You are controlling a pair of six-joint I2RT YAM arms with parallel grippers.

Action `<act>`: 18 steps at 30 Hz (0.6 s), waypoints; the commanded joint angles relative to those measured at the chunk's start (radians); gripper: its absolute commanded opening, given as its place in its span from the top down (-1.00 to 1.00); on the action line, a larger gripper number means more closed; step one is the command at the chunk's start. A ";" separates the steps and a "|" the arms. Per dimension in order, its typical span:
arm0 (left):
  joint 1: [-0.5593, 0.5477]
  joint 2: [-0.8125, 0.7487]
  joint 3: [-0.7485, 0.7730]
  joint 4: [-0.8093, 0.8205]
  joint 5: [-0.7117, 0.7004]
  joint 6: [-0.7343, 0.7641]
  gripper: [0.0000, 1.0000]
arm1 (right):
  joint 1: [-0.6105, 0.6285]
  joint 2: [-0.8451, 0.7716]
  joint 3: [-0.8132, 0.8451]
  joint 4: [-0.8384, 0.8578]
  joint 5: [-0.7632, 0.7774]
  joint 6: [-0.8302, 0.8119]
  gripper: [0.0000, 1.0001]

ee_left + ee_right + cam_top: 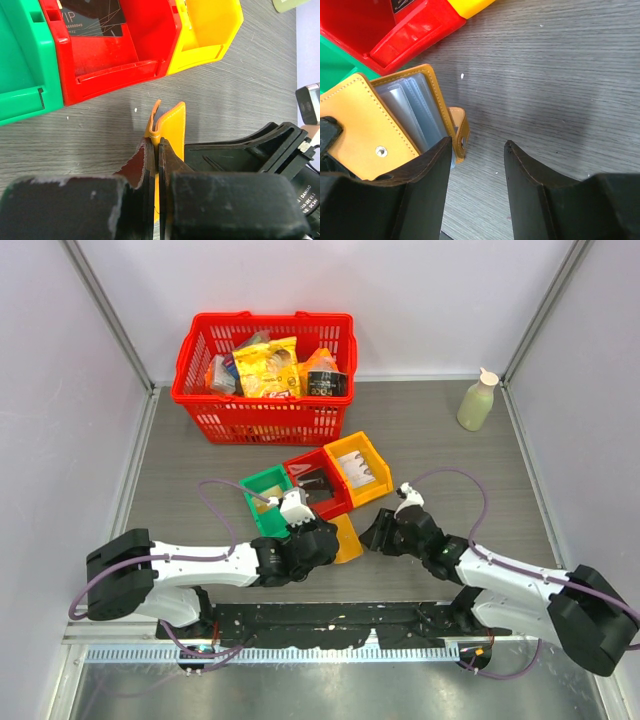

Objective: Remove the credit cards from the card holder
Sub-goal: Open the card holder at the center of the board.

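Card holder sits at the centre of the top view, just below the red bin.
The left gripper is clamped tight on the tan holder's edge. The holder's clear sleeves show beside the right gripper, whose 2 jaws stand apart and empty near the tab. A dark card lies in the red bin.

Tan card holder open, sleeves seemingly empty.

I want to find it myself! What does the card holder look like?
Find the big red basket at the back, then come toward the arms past the small yellow bin. There the left tool pinches the card holder: flat, tan-orange, with clear sleeves inside, not an open plastic box.
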 commanded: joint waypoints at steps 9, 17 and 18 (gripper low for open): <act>-0.003 -0.030 -0.033 0.088 0.011 -0.058 1.00 | -0.030 0.076 -0.038 0.226 -0.096 -0.006 0.22; -0.003 -0.091 -0.110 0.091 0.034 -0.092 0.90 | -0.039 0.043 -0.024 0.173 -0.096 -0.055 0.99; -0.003 -0.105 -0.122 0.083 0.038 -0.095 0.75 | -0.040 0.029 -0.018 0.125 -0.093 -0.061 0.99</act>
